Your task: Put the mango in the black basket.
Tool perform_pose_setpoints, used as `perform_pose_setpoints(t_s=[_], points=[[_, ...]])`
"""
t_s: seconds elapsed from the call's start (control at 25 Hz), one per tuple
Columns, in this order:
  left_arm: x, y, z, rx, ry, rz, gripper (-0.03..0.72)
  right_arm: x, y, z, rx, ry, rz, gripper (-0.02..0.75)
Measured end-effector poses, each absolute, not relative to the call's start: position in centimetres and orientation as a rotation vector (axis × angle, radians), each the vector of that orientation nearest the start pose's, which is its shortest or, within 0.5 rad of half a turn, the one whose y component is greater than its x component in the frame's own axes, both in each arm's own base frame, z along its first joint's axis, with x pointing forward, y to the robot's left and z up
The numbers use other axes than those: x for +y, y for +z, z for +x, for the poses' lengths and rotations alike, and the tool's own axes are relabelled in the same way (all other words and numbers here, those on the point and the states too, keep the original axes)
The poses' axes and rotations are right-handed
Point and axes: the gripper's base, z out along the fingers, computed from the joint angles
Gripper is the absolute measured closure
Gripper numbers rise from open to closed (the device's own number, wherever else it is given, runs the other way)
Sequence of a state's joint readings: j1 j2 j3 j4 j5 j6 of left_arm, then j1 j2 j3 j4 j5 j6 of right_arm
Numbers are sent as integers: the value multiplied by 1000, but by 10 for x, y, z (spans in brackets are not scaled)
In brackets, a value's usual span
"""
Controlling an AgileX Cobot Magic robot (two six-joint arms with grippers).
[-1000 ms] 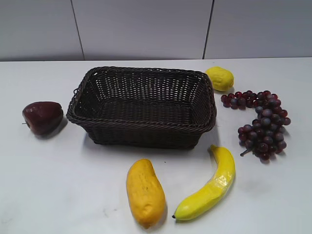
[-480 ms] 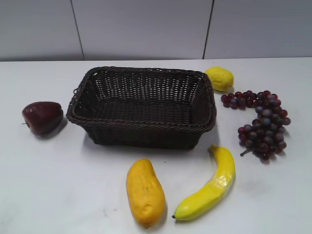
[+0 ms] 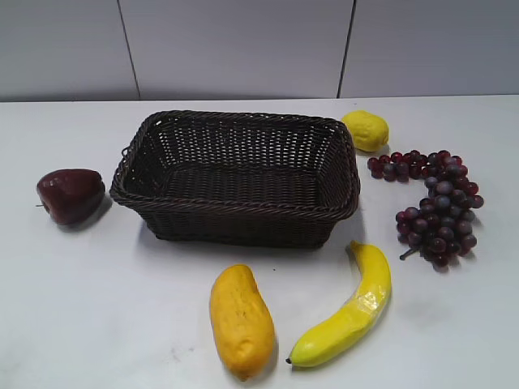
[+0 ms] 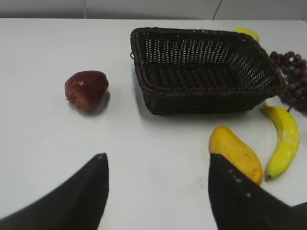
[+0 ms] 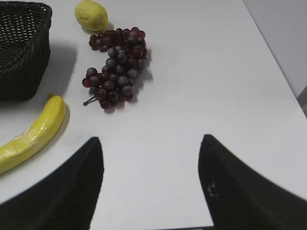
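The mango (image 3: pixel 241 319) is a plump orange-yellow fruit lying on the white table in front of the black basket (image 3: pixel 235 207). It also shows in the left wrist view (image 4: pixel 235 151), just beyond my right fingertip. The basket (image 4: pixel 211 91) is empty and its corner shows in the right wrist view (image 5: pixel 24 72). My left gripper (image 4: pixel 157 158) is open and empty above bare table, left of the mango. My right gripper (image 5: pixel 149 139) is open and empty over bare table near the front edge. Neither gripper shows in the exterior view.
A curved yellow banana (image 3: pixel 347 311) lies right of the mango. A bunch of dark grapes (image 3: pixel 434 203) and a lemon (image 3: pixel 366 130) lie right of the basket. A dark red apple (image 3: pixel 70 194) lies left of it. The table's right edge (image 5: pixel 283 72) is near.
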State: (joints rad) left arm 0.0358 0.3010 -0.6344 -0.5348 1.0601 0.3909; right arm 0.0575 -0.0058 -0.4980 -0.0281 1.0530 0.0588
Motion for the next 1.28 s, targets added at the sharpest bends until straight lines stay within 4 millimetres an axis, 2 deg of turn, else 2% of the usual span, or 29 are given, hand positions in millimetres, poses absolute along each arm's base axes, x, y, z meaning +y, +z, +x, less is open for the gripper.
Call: perform_pose_setpoints(t_s=[0.24,0.48,0.64,0.96,1.12,1.28], points=[[-37,345,65,2141,-391,353,197,-3,277,-5,2033,40,3,258],[-36,370,83,2127,-361,393,197,-2,277,-5,2033,41,3,258],[-36,379,96,2156,-337,399,202,-2,277,-5,2033,41,3,258],[-35,361,131,2374,-362,219,209,-2,277,-5,2033,42,3,258],[-50,352,138,2461,-373,233,214,-2,277,-5,2033,42,3,258],[-79,337,149,2563,-376,301,214,-2,277,-5,2033,43,2,258]])
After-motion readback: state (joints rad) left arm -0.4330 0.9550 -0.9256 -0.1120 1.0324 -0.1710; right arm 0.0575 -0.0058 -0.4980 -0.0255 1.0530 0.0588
